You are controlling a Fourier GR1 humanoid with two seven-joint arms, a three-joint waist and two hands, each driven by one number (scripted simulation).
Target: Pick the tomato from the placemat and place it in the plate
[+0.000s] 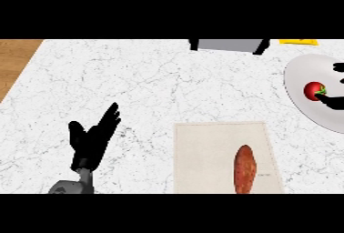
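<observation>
One tomato already over plate, right hand open beside it at frame's right edge; left hand open, resting well apart

**Kitchen counter, set for a meal**

A kitchen, judging by the white marble-patterned counter with a wooden strip at far left. Laid out as for dining: beige placemat near centre, white plate at right holding a tomato.
</observation>
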